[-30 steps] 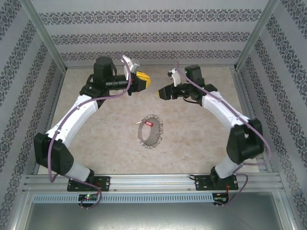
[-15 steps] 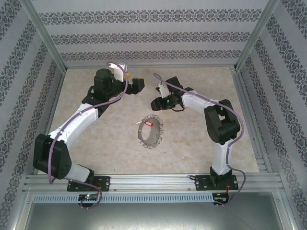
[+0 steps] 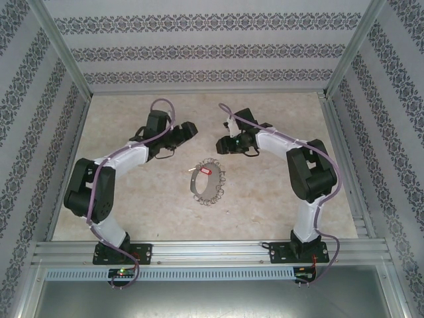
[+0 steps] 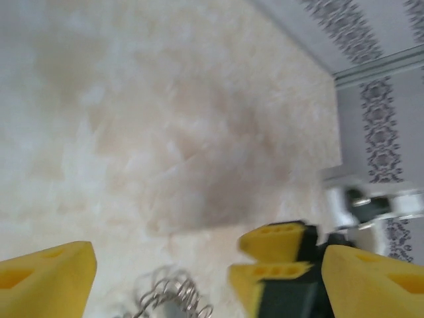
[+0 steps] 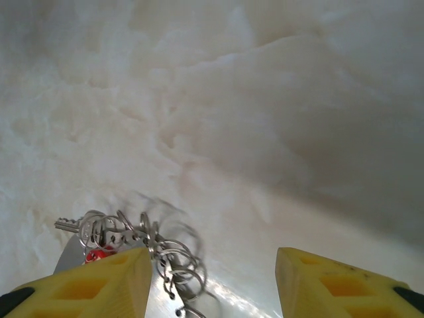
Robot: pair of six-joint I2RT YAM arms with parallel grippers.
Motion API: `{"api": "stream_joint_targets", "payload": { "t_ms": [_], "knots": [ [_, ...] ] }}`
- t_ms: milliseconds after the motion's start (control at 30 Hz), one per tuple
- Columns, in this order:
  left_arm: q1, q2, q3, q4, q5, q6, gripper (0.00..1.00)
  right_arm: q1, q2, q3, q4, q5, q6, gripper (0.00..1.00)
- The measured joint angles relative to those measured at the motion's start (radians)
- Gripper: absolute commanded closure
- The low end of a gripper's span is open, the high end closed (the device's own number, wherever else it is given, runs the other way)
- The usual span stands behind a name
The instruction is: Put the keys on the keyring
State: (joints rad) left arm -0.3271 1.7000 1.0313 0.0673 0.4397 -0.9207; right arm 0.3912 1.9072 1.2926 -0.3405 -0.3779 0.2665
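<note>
Over the table (image 3: 265,192), top external view: the keyring (image 3: 207,184) lies flat at mid-table, between the two arms. The key (image 3: 206,170), red-headed, rests at the loop's far edge, touching it. The left gripper (image 3: 188,128) and right gripper (image 3: 221,144) hang beyond the ring, facing each other, both apart from it. Jaw spread is not readable at this res. Assessment: neither item is grasped, so the threading work looks not yet begun (whether the key is already hooked on the loop cannot be told from above).

Left wrist view: the yellow fingers (image 4: 43,275) stand wide apart w/ nothing between them, i.e. spread and empty. A few silvery coils of the ring sit at the bottom edge, under the gap. The right gripper's yellow tips appear close by on the right side, which shows how near the two tools are, a relation the overhead gives less plainly.

Right wrist view: jaws apart, gap bare, nothing held. The ring's fringe of small rings lies by the left-hand finger, w/ the red head tucked among them and a silvery shaft poking out to the left. This close look adds detail the overhead lacks, but the head is part-hidden behind the finger, so attachment is unconfirmed.

Outstanding, by my judgement: pick up key and ring, then thread.
</note>
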Motion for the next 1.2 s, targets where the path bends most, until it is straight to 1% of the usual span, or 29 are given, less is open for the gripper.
{"api": "stream_joint_targets", "payload": {
  "t_ms": [67,133,200,233,400,567,767,1000,1200],
  "knots": [
    [-0.034,0.008,-0.016,0.001,-0.011,-0.061,0.4,-0.013,-0.016,-0.014,0.016,0.005,0.006,0.48],
    [-0.064,0.019,-0.018,0.002,-0.027,-0.11,0.51,-0.021,-0.031,-0.031,0.032,0.007,0.016,0.48],
    [-0.091,0.032,-0.018,0.005,-0.043,-0.158,0.57,-0.023,-0.042,-0.047,0.043,0.008,0.02,0.47],
    [-0.1,0.039,-0.018,0.006,-0.053,-0.178,0.58,-0.023,-0.046,-0.053,0.046,0.008,0.02,0.48],
    [-0.134,0.066,-0.017,-0.031,-0.116,-0.261,0.55,-0.029,-0.06,-0.08,0.063,0.007,0.02,0.48],
    [-0.156,0.073,0.016,-0.121,-0.178,-0.28,0.55,-0.049,-0.08,-0.103,0.086,0.004,0.02,0.48],
    [-0.171,0.093,0.071,-0.178,-0.217,-0.288,0.57,-0.063,-0.083,-0.106,0.106,-0.005,0.02,0.48],
    [-0.198,0.122,0.085,-0.257,-0.258,-0.297,0.62,-0.069,-0.083,-0.116,0.118,-0.013,0.02,0.48],
    [-0.201,0.126,0.108,-0.302,-0.283,-0.3,0.65,-0.069,-0.083,-0.122,0.128,-0.016,0.024,0.48]
  ]
}}
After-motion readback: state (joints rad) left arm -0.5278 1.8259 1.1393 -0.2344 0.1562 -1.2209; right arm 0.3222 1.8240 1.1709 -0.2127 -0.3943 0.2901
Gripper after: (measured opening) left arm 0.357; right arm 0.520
